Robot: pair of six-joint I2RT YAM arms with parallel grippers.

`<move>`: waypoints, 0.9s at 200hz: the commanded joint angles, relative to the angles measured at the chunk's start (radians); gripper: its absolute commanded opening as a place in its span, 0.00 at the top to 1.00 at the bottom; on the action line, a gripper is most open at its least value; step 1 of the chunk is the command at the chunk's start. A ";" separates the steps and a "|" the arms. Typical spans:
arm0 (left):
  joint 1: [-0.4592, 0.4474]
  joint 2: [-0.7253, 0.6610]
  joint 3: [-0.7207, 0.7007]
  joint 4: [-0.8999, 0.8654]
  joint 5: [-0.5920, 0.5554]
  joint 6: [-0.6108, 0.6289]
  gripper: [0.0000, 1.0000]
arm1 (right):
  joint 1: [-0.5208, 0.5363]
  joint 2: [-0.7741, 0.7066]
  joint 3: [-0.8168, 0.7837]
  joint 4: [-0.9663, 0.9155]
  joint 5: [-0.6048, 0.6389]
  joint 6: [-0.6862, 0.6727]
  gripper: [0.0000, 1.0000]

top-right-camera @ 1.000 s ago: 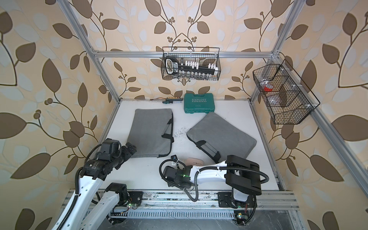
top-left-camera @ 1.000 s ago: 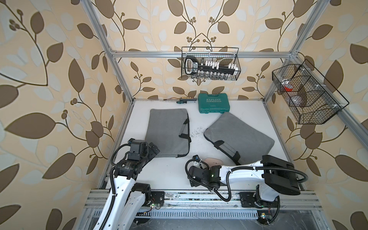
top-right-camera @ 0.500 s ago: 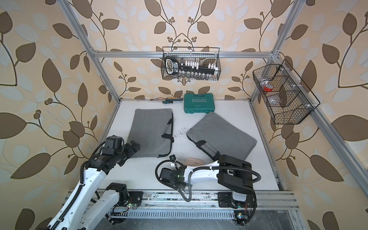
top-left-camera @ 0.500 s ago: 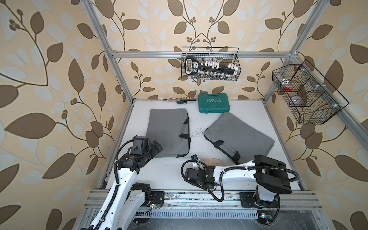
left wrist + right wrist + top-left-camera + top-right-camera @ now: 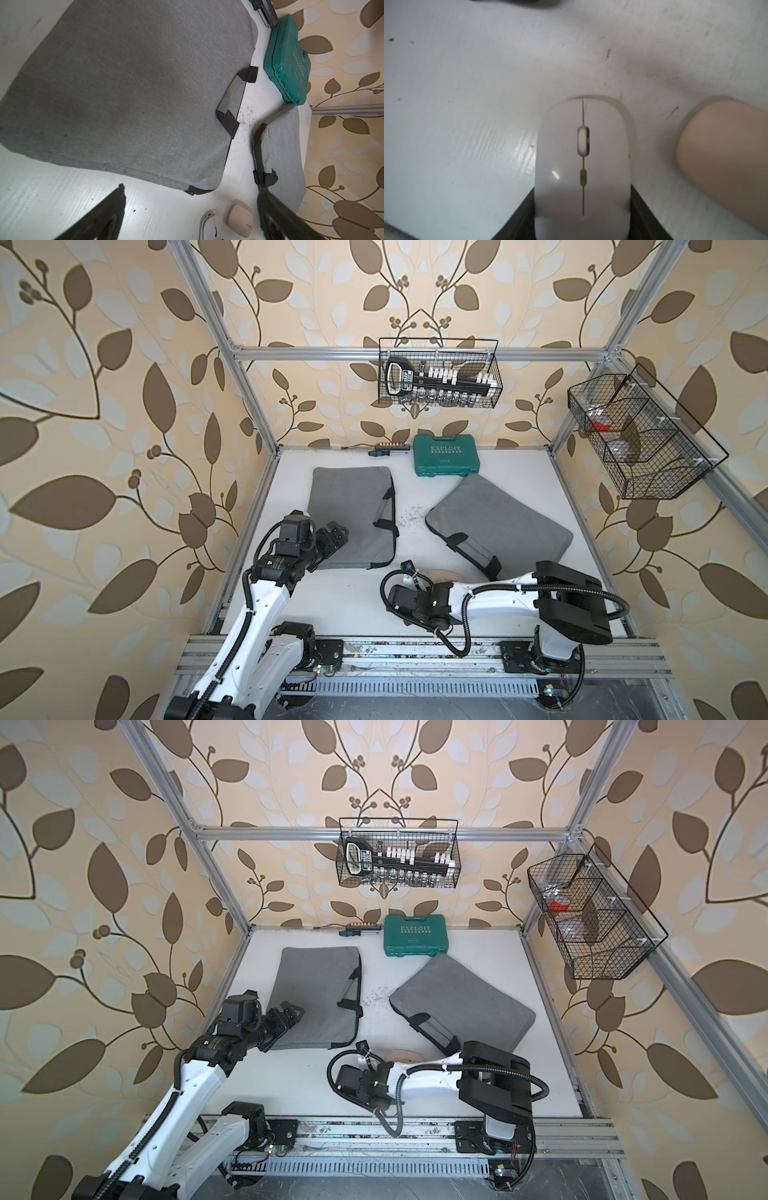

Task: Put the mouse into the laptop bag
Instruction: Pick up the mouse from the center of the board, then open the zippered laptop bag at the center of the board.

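A white mouse (image 5: 582,166) lies on the white table, and my right gripper (image 5: 582,195) is shut on it, one black finger against each side. In both top views the right wrist (image 5: 419,599) hides the jaws and that mouse. A beige mouse (image 5: 445,573) lies just beside it, untouched. Two grey laptop bags lie flat: one at the left (image 5: 353,510), one slanted at the right (image 5: 498,522). My left gripper (image 5: 338,535) hangs open over the left bag's near corner (image 5: 199,187), holding nothing.
A green tool case (image 5: 445,455) and a screwdriver (image 5: 386,452) lie along the back wall. Wire baskets hang on the back wall (image 5: 438,373) and the right wall (image 5: 636,435). Dark crumbs (image 5: 409,516) are scattered between the bags.
The right gripper's jaws have narrowed onto the white mouse and its wrist has shifted a little left. The left gripper has moved forward, over the left bag's near corner.
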 commanded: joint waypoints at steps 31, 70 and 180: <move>-0.095 0.309 0.197 0.218 -0.014 0.042 0.06 | -0.107 -0.209 -0.045 0.019 0.000 -0.035 0.51; -0.235 0.648 0.462 0.087 -0.206 0.125 0.10 | -0.200 -0.368 -0.130 0.127 0.045 -0.098 0.51; -0.366 1.136 0.776 -0.049 -0.506 0.225 0.35 | -0.326 -0.442 -0.224 0.261 -0.058 -0.182 0.53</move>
